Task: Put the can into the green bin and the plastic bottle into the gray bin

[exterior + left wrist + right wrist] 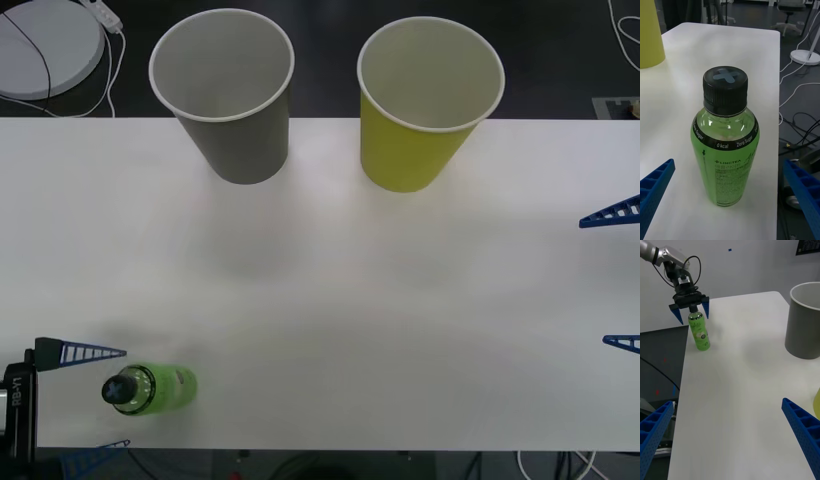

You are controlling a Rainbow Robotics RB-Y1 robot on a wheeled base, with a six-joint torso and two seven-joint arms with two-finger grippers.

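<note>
1. Front view: a small bright-green translucent plastic bottle [150, 388] with a black screw cap stands upright at the lower left of the frame, near the front edge of the white table [330, 300]. The left gripper [88, 404] straddles it, its blue ribbed fingers spread wide on either side and touching nothing. At the far edge, a large gray tapered paper-cup-shaped bin [225, 95] sits upper left of centre, with a large yellow-green bin [425, 105] of the same shape beside it, upper right. The right gripper [620, 278] waits at the right edge, fingers apart, holding nothing.

2. Right wrist view: the left gripper [689, 309] hangs over the bottle [698, 332] in the upper left, one open finger on each side of the cap. The gray bin [803, 324] stands at the right edge.

3. Left wrist view: the bottle [725, 138] stands centre frame between the spread blue fingers [655, 183] at the lower corners. Part of the yellow-green bin [649, 33] shows upper left.
</note>
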